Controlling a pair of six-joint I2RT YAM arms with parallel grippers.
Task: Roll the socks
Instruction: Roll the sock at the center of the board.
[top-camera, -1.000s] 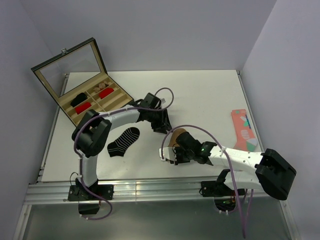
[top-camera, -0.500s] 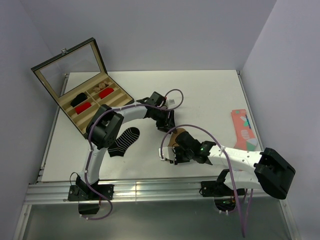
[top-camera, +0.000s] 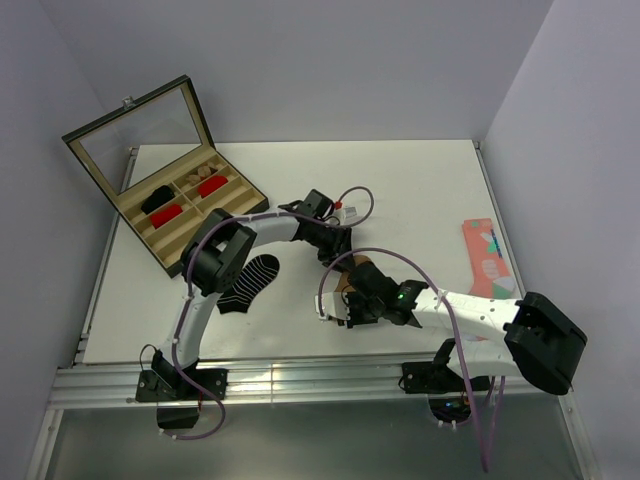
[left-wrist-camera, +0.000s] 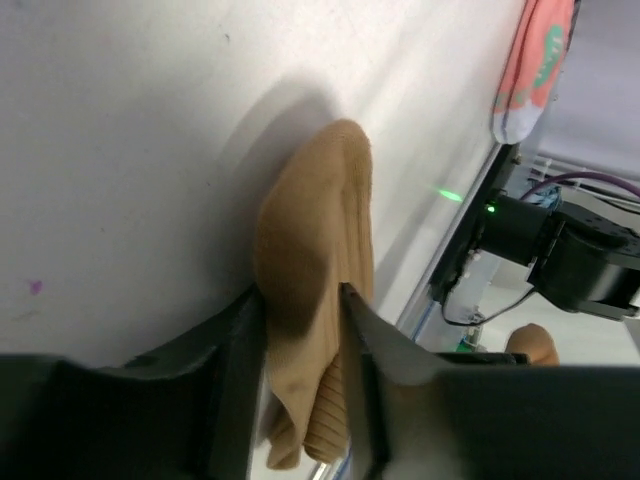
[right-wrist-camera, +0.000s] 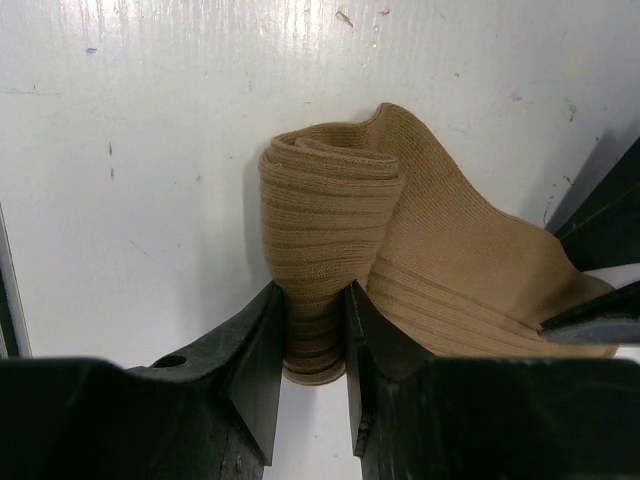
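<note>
By the tabletop's (top-camera: 420, 190) front edge, the tan sock (right-wrist-camera: 340, 230) is gripped by the left pincer (left-wrist-camera: 305, 300) and the right pincer (right-wrist-camera: 315, 295). The striped sock (top-camera: 250, 282) is laid alongside. Red bundles (top-camera: 167, 212) are kept in the far-left box (top-camera: 143, 237).

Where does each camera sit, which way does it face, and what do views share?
Top external: above, behind the bases, facing down on the table; left arm and right arm show.
Left wrist: along the left gripper, pinching the tan sock.
Right wrist: down past the right gripper, gripping the sock's rolled end.
Shared: all show the tan sock.
</note>
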